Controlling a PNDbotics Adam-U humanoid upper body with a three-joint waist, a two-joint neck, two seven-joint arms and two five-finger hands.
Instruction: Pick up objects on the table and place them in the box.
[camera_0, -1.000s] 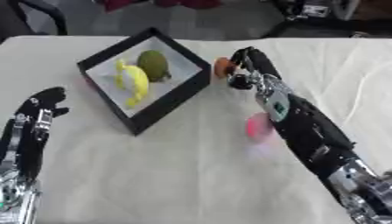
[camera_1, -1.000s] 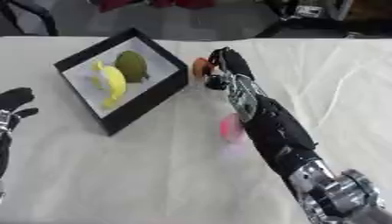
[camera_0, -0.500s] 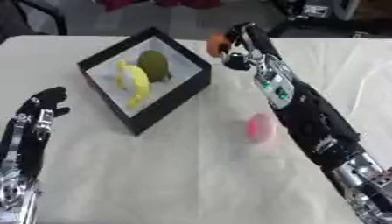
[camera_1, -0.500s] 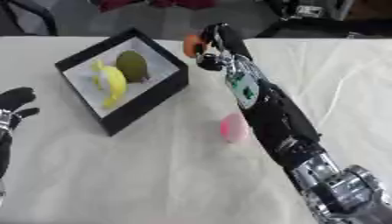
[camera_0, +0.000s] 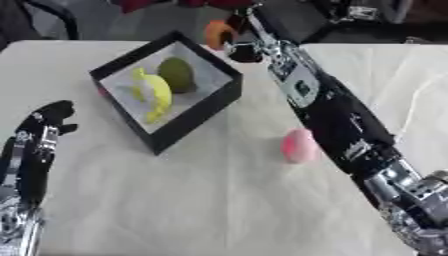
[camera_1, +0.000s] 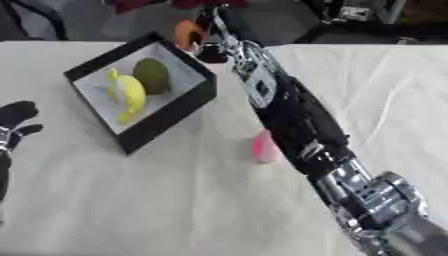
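1. Cream cloth covers the table (camera_0: 201, 200), and every item in view rests on it or hangs above it.
2. A black box (camera_0: 166, 90) with a pale inside sits askew on the far left part of the table, one corner pointing away from the robot.
3. Inside the box lie a yellow object (camera_0: 153, 95) and, touching it on the far side, a dark olive-green rounded object (camera_0: 178, 74).
4. The right hand (camera_0: 241, 37) is stretched out long from the lower right, reaching past the box's far right corner, near the table's far edge.
5. Its fingers are curled round a small orange object (camera_0: 216, 34), which is lifted off the cloth and sits just beyond the box's far corner, outside the rim.
6. I cannot tell the orange object's exact shape; only its colour and rounded outline show.
7. A pink rounded object (camera_0: 298, 145) lies on the cloth to the right of the box, well apart from it and just beside the right forearm.
8. The left hand (camera_0: 44, 127) hangs above the left edge of the table, left of the box and apart from it, fingers relaxed and pointing away from the robot, holding nothing.
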